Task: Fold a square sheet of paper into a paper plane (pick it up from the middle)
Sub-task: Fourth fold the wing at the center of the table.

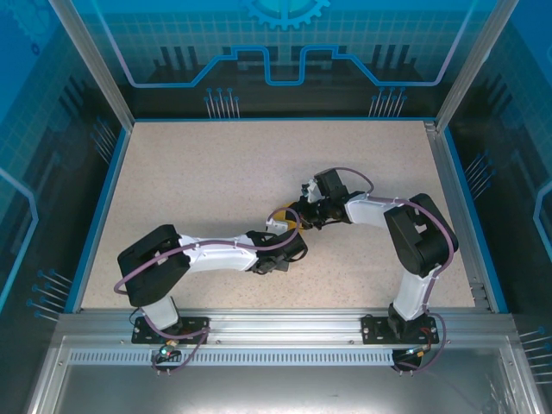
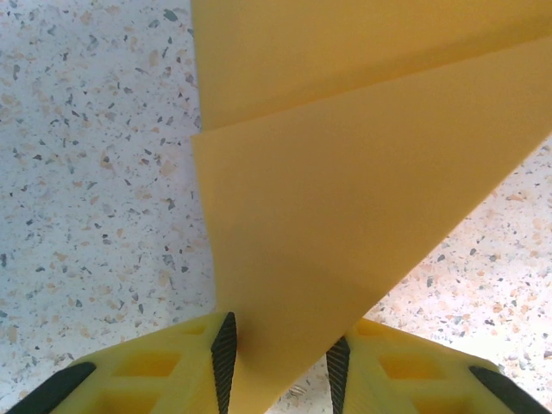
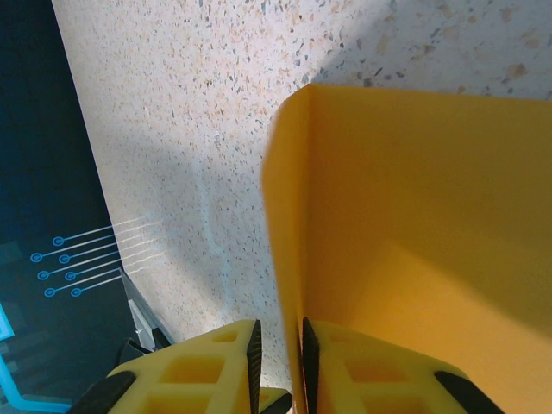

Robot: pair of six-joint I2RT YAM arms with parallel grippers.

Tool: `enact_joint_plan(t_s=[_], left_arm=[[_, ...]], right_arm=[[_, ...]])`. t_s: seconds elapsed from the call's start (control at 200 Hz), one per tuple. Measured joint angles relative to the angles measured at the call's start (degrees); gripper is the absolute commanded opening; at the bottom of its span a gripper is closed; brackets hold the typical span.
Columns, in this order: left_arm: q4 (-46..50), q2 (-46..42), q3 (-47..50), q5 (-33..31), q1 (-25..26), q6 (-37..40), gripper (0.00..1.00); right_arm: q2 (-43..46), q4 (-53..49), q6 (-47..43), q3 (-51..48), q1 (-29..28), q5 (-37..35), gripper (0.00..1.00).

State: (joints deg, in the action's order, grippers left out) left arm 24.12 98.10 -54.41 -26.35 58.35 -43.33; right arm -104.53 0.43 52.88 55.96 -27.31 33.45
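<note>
The paper [image 1: 285, 216] hangs between the two claws over the middle of the surface [image 1: 216, 172], well away from every edge. It seems to be held up off the surface so that a fold can be worked in the air.

In the left wrist view the paper [image 2: 345, 216] shows a crease running across it, one flap lying over another. It narrows down into the left claw [image 2: 282, 345]. The jaws there stand partly apart with the paper filling the gap. Whether they pinch it or merely flank it cannot be told.

In the right wrist view the paper [image 3: 414, 216] stands on edge with a sharp fold along its left side. The right claw [image 3: 280, 341] is partly open around that thin edge, probably to keep the fold steady.

From above, the left claw [image 1: 289, 224] and right claw [image 1: 299, 214] crowd over the paper. Its outline and how many folds it has are hard to make out, and both wrist views cut it off.
</note>
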Motion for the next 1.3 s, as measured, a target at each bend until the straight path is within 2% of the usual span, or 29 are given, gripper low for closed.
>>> enact_joint_plan(t_s=[0.175, 0.865, 1.06, 1.301], left_arm=[[0.0, 0.2, -0.2, 0.0, 0.0, 0.0, 0.34], [-1.1, 0.1, -0.2, 0.0, 0.1, 0.2, 0.39], [-1.5, 0.1, -0.2, 0.0, 0.1, 0.2, 0.36], [-2.0, 0.1, -0.2, 0.0, 0.1, 0.6, 0.25]], right_arm=[[0.0, 0.0, 0.0, 0.0, 0.0, 0.0, 0.22], [-0.3, -0.7, 0.0, 0.0, 0.1, 0.0, 0.22], [-0.5, -0.9, 0.0, 0.0, 0.4, 0.0, 0.22], [-0.5, -0.9, 0.0, 0.0, 0.4, 0.0, 0.22]])
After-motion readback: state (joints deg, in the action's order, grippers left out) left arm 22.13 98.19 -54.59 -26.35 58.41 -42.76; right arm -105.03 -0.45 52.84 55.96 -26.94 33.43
